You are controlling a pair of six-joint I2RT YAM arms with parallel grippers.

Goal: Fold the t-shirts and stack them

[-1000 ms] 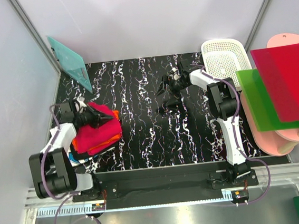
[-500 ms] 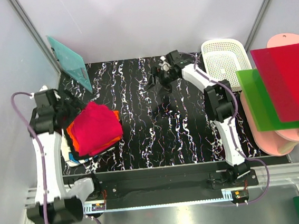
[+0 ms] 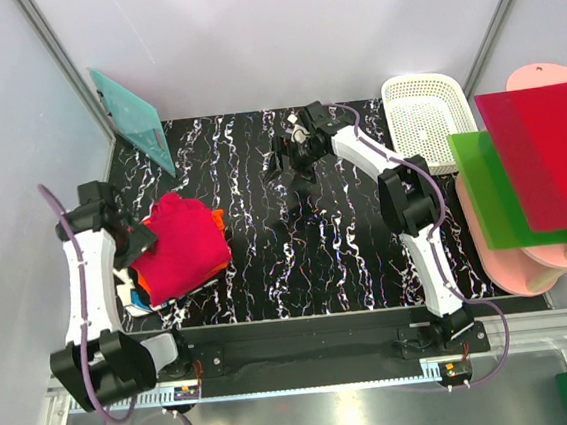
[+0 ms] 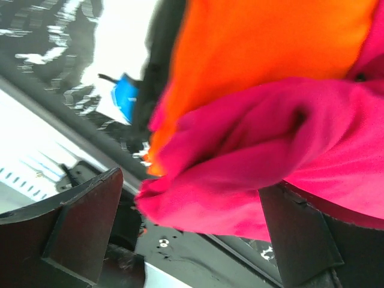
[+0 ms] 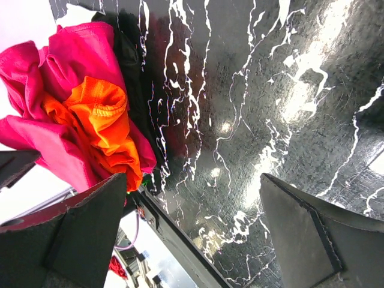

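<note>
The t-shirts lie in a folded pile at the table's left side, the crimson-pink one (image 3: 182,244) on top and the orange one (image 3: 218,219) peeking out beneath it. My left gripper (image 3: 136,245) is at the pile's left edge, open. In the left wrist view the red t-shirt (image 4: 282,150) bulges in front of the open left gripper (image 4: 192,237), its fingers (image 4: 84,222) clear of the cloth, with the orange t-shirt (image 4: 258,48) behind. My right gripper (image 3: 287,164) hovers open over the back middle of the table. The right wrist view shows it (image 5: 198,234) empty, with the red t-shirt (image 5: 72,54) and orange t-shirt (image 5: 102,114) far off.
More cloth, blue and white (image 3: 134,299), lies under the pile. A teal board (image 3: 133,111) leans at the back left. A white basket (image 3: 425,118) stands at the back right, beside a green board (image 3: 502,186), a red board (image 3: 544,152) and pink plates (image 3: 530,269).
My left gripper opened, let go of the red t-shirt and drew back to the pile's left edge. My right gripper moved left along the back of the table.
</note>
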